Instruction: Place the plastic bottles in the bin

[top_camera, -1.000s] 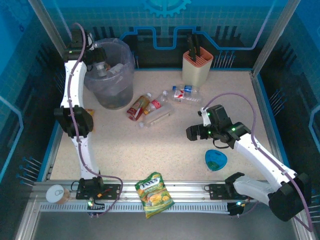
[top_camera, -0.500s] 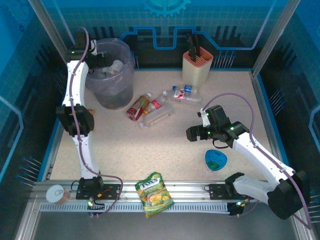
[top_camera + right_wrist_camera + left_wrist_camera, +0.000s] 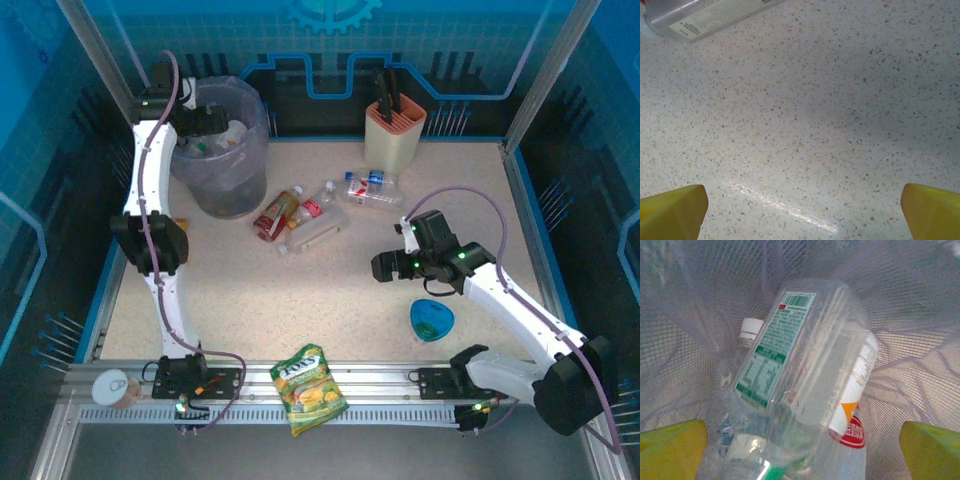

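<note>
The desk has a sandy top with lots of tiny dark specks, and a blue edge runs around it. Blue walls with thin grid lines stand behind and at the sides. A light blue gear shape is drawn on the back one. Silver posts stand at the back corners. A silver rail runs along the near side. Light makes a shiny streak on the top.

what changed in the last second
The left gripper opened over the bin and let go of the clear bottle, which now lies inside it. The right gripper, open above the tabletop, hardly moved; the loose bottles stayed where they were.
</note>
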Available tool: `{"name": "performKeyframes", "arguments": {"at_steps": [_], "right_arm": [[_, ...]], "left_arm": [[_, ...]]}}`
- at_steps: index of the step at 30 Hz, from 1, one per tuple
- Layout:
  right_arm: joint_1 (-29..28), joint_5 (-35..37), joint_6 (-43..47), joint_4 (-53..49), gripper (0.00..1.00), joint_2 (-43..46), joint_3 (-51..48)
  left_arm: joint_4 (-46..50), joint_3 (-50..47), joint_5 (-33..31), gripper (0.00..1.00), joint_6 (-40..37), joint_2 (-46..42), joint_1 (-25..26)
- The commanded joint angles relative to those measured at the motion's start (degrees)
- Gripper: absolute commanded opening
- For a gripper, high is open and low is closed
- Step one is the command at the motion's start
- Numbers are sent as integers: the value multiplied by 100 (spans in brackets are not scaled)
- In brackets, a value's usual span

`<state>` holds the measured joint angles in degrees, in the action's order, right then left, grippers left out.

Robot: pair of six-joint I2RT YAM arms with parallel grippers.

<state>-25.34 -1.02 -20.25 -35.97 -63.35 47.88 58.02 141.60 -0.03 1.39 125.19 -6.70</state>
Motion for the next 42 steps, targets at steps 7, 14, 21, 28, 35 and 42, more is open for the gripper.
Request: {"name": "performKeyframes", "arguments": {"at_steps": [7,14,21,28,35,42], "right_arm": [[416,-398,-279,203,100,198,3],[692,-556,-509,424,100,301,-109],[986,-627,-804,652,100,502,-331],[1221,-810,-1003,714,100,741,-555],[1382,-1073,-1090,945,100,935,-892],[1438,-1138,-1012,937,100,965,-1016]], "left_arm": [[162,-187,-187,99,-401,-1617,291],[456,-965,-839,99,-729,-2816,1387],[133,-2659,-1221,97,-673,-3609,2898],[-189,-3983,-530,97,-476,-3307,3693],[-1427,-5355,118,99,-325,-2519,4176],[-1768,-5443,132,99,-508,-1585,4186]]}}
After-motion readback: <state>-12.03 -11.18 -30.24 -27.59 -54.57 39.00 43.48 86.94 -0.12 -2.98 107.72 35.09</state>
